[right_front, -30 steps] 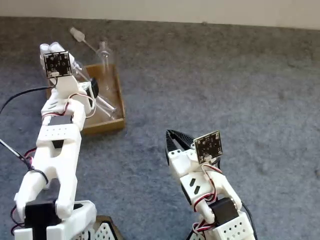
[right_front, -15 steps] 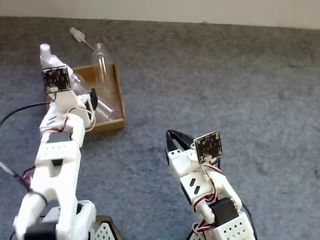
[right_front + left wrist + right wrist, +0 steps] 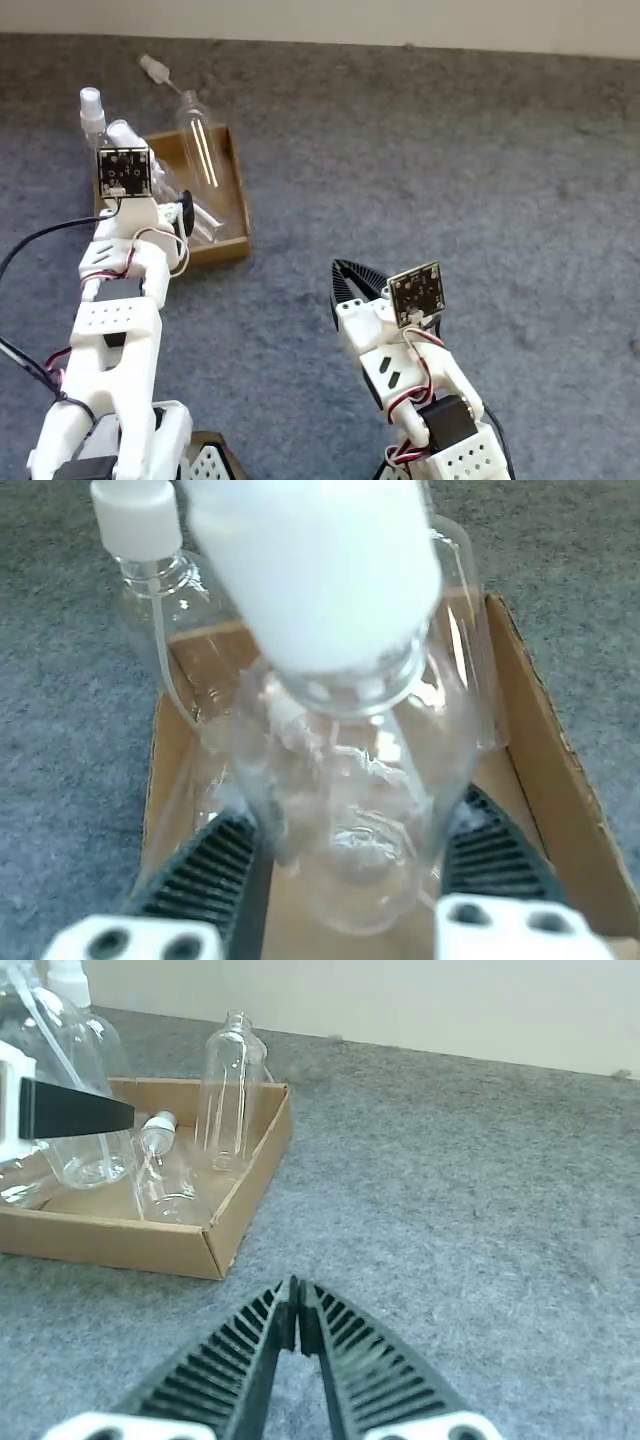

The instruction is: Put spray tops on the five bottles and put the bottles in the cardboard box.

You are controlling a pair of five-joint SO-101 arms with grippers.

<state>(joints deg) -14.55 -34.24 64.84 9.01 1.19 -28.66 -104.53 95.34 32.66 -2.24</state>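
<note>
Now pinching 1 capped bottle (image 3: 340, 810) w/ left gripper (image 3: 345, 858) over far-left cardboard box (image 3: 560, 800) for drop-in; right gripper (image 3: 297, 1312) pressed together, parked.

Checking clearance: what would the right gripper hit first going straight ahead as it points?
Likely the carpet just ahead of the right gripper; beyond, perhaps the cardboard box at its corner, though depth is unclear.

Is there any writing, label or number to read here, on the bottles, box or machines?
None legible.
The clear plastic bottles and the brown cardboard box are plain.
The small square circuit boards carry marks too small to read.
</note>
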